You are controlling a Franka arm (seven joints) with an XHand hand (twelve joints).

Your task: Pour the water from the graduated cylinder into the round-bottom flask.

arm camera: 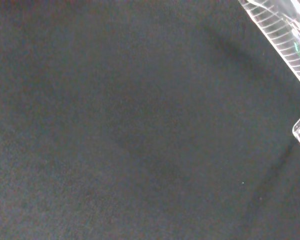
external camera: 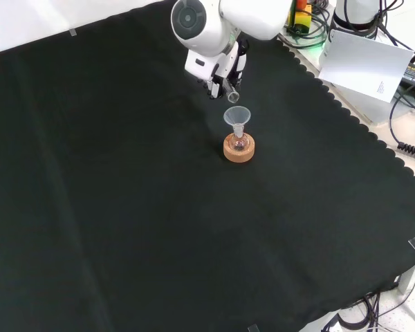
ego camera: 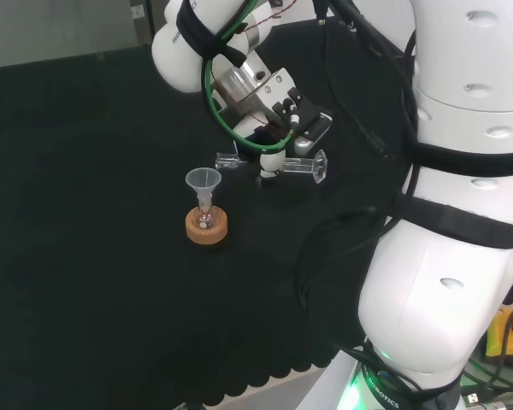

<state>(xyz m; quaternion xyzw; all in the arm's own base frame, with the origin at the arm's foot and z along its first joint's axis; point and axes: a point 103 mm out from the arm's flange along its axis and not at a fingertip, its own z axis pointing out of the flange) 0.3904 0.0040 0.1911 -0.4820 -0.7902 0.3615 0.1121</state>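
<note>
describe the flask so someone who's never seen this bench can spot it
In the front view, start at the big black cloth and find the one tan spot right of its centre: a cork ring. The small round flask sits in that ring, just below the hand holding the tilted cylinder. It alone carries a clear funnel in its neck.

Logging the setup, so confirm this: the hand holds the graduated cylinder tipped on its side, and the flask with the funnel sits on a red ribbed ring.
One thing is wrong: the stand is a cork ring, not a red ribbed one, as the front view shows. The rest holds: the hand holds the graduated cylinder on its side, and the funnel sits in the flask.
</note>
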